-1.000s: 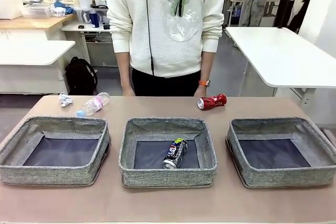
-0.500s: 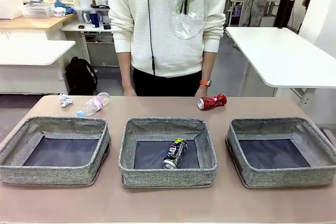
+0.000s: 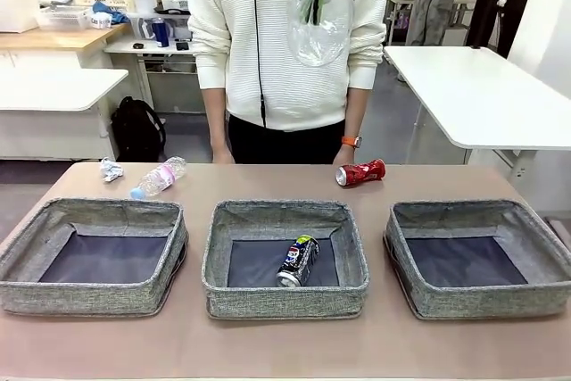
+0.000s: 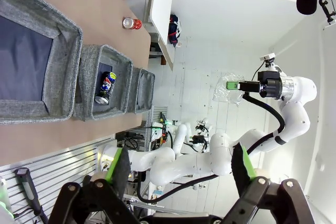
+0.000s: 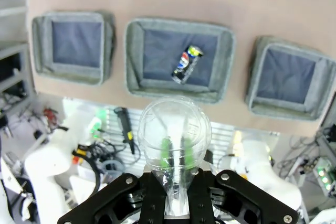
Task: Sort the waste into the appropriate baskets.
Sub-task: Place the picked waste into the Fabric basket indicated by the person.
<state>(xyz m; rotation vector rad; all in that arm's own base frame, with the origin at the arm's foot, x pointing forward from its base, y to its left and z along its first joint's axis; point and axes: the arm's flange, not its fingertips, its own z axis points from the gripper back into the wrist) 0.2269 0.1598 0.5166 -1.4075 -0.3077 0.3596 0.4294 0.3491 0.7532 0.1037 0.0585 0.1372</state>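
High above the table's near side, my right gripper (image 3: 311, 2) is shut on the clear plastic cup (image 3: 319, 28); the right wrist view looks down through the cup (image 5: 175, 135) between its fingers (image 5: 157, 192). A black Pepsi can (image 3: 297, 260) lies in the middle basket (image 3: 285, 299). The left basket (image 3: 89, 296) and right basket (image 3: 486, 301) hold nothing. On the table beyond them lie a crushed red can (image 3: 360, 172), a small bottle (image 3: 159, 177) and a paper ball (image 3: 111, 169). My left gripper (image 4: 178, 177) stands open, far from the table.
A person in a white sweater (image 3: 285, 51) stands at the table's far edge, hands down near the red can. The left wrist view shows the baskets sideways and my right arm (image 4: 283, 98) with the cup. Bare tabletop runs in front of the baskets.
My right gripper has moved the cup a little to the right. Everything on the table stays put.
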